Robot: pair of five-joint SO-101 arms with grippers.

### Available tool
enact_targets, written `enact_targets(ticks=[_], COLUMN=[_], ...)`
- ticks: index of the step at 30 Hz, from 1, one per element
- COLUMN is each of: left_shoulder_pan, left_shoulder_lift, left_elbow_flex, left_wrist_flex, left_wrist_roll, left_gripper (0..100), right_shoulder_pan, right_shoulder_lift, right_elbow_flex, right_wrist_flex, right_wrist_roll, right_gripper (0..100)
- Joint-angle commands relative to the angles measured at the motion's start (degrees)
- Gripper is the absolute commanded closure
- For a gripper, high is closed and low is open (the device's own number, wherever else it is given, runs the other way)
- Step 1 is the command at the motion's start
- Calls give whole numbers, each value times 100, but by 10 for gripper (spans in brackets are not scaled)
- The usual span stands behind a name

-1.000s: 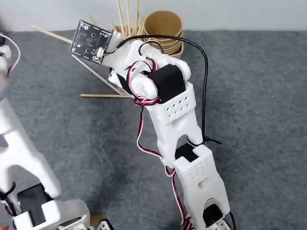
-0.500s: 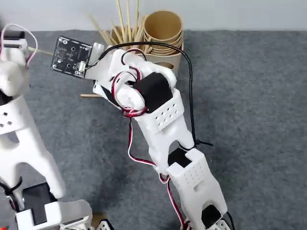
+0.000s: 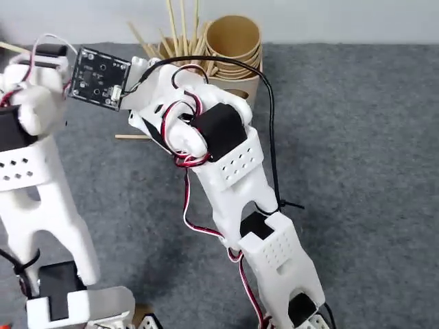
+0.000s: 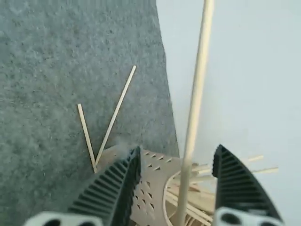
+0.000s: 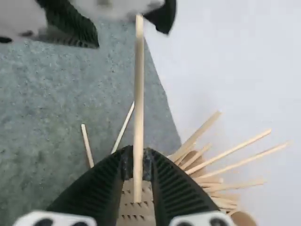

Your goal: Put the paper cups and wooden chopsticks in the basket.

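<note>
Grip on one wooden chopstick point(image 5: 138, 94) is supplied by the right gripper point(image 5: 136, 162), whose jaws are closed on it near one end, so that most of its length is free ahead of the fingertips. That end-hold is judged deliberate: a long free length can be steered and tipped into the basket point(image 3: 243, 86), which is seen just beneath and beside this gripper's jaws. The left gripper point(image 4: 178, 150) is set at the far part of the same stick with its jaws spread wide. The stick is passed between them, slightly nearer one finger than the other, and no contact can be made out. This is read as either a handover being prepared or a steadying of the free end; which of the two cannot be told.

The stick's long axis is laid straight out along the right gripper's own line, pointing away from its fingertips toward the left gripper, and it is carried above the table point(image 3: 357, 171) rather than rested on it. The basket is already partly loaded: paper cups point(image 3: 233, 38) are nested in it, and other chopsticks point(image 3: 182, 24) are stood in it, fanned outward. Two loose chopsticks point(image 4: 114, 110) are seen lying on the table ahead of the left gripper's jaws, just beside the basket, in a narrow V, so the task is judged unfinished
</note>
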Motion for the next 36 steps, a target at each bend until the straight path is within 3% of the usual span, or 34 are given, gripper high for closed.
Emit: enact_targets(ticks=[1,6,12,31,36], left_shoulder_pan=[88,88,53,53,123], left_shoulder_lift=[-273,-264,-299,-308,-308], left_elbow_flex=[-198,-198,-198,-884,-927], left_wrist_flex=[18,-18,26,-18,18], left_wrist_roll=[97,97,88,79,53], left_gripper=[771,787,988,981,850], right_shoulder_pan=[-31,-40,92,295,295], right_shoulder_lift=[-119,-110,-40,57,57], right_elbow_flex=[-237,-237,-237,-229,-229], right_wrist_flex=[-136,-127,-127,-180,-180], right_wrist_roll=[255,229,229,229,229], right_gripper=[991,991,991,991,991])
